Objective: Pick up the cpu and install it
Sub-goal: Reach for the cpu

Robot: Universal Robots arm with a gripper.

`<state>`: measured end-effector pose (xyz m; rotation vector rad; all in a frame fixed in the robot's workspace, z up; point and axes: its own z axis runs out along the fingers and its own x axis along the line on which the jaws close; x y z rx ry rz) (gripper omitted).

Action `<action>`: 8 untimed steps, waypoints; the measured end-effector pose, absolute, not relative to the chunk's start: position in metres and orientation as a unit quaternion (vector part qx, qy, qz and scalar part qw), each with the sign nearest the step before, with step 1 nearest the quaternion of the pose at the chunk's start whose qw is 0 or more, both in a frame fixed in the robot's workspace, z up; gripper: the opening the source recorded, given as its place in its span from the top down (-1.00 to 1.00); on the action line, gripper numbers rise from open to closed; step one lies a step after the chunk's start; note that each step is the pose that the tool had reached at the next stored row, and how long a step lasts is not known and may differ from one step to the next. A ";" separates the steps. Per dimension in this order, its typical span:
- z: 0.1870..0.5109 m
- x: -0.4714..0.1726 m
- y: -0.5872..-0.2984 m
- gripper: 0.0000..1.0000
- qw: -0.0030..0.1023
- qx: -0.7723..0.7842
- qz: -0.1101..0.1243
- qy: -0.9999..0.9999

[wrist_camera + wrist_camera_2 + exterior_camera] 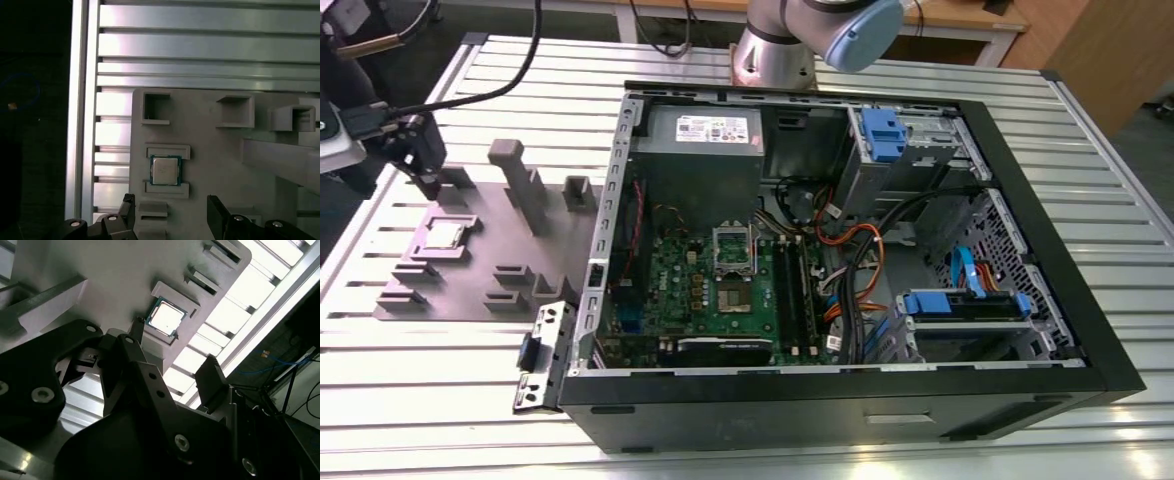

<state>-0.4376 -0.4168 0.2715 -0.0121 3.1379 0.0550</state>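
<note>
The cpu (444, 233) is a small silver square with a green rim. It lies flat in a recessed holder on the grey fixture plate (480, 270), at the exterior view's left. It also shows in both wrist views, cpu (165, 319) and cpu (165, 170). My gripper (430, 180) hangs above the plate, a short way off the cpu and not touching it. In both wrist views the gripper (175, 352) (172, 212) is open, its two black fingers (218, 212) wide apart with nothing between them. The silver socket frame (735, 250) sits on the green motherboard inside the case.
An open black computer case (1014, 200) lies on the slatted aluminium table (1067, 110), with cables, drive bays and blue clips inside. Grey upright blocks (523, 180) stand on the fixture plate near the cpu. The arm's base (781, 50) rises behind the case.
</note>
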 end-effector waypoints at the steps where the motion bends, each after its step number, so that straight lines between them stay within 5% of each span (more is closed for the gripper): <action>1: 0.270 -0.438 -0.417 -0.35 0.002 -0.004 0.017 1.000; 8: 0.257 -0.438 -0.417 -0.35 0.002 -0.004 0.018 1.000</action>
